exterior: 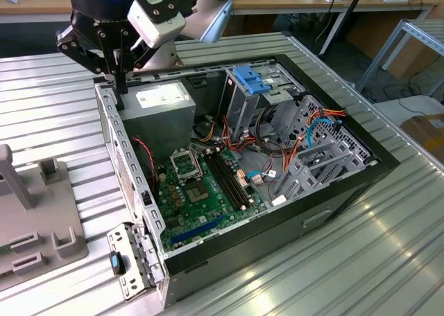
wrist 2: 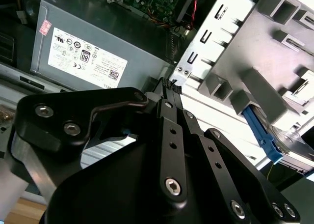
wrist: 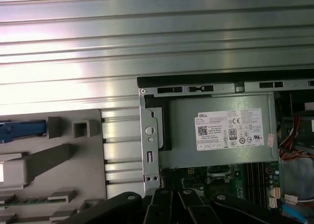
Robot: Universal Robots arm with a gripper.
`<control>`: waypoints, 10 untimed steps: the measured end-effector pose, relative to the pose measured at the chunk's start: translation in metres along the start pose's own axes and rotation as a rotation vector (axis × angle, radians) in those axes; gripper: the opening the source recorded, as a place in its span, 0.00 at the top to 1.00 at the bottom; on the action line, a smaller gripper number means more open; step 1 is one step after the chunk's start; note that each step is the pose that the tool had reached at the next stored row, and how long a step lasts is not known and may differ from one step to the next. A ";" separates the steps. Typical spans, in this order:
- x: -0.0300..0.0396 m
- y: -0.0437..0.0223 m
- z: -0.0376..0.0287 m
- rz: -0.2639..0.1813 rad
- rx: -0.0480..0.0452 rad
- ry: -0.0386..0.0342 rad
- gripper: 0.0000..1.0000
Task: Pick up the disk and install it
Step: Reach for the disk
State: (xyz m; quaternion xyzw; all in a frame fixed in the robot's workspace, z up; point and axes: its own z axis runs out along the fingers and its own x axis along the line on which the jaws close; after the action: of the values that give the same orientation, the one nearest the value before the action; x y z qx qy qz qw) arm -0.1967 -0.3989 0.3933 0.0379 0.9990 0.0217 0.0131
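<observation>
Disk: the disk [wrist: 22, 128] is lying in the grey fixture [wrist: 54, 165] on the worktop [exterior: 388, 260], beside the open computer case [exterior: 114, 132]; its bright blue edge [wrist 2: 261, 133] is showing in both wrist views.
Claw: the claw [exterior: 119, 87] is hanging over the case's rear corner, just beside the power supply [exterior: 161, 104]; its fingers [wrist 2: 169, 86] are meeting at the tips and gripping nothing.
Progress: by my judgement the pick-up is not yet done; the disk is sitting untouched, so lifting and installing are both remaining.
Drive cage: a blue frame [exterior: 251, 79] is resting on top of the drive cage [exterior: 239, 115]; I cannot tell whether it is carrying a drive.
Labels: the power supply is wearing a white label [wrist: 230, 129] with black print, approval marks and a square code; a pink sticker [wrist 2: 45, 27] is sitting at one corner.
</observation>
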 end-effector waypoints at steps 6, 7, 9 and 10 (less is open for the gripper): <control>0.0021 -0.0001 -0.0001 0.000 0.0000 0.0001 0.89; 0.0021 -0.0002 -0.0001 0.000 0.0000 0.0001 0.89; 0.0024 -0.0002 -0.0001 0.000 0.0000 0.0000 0.89; 0.0024 -0.0002 -0.0001 0.000 0.0000 0.0000 0.89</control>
State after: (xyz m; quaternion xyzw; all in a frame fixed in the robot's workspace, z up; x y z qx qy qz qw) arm -0.1991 -0.3989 0.3933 0.0379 0.9990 0.0217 0.0131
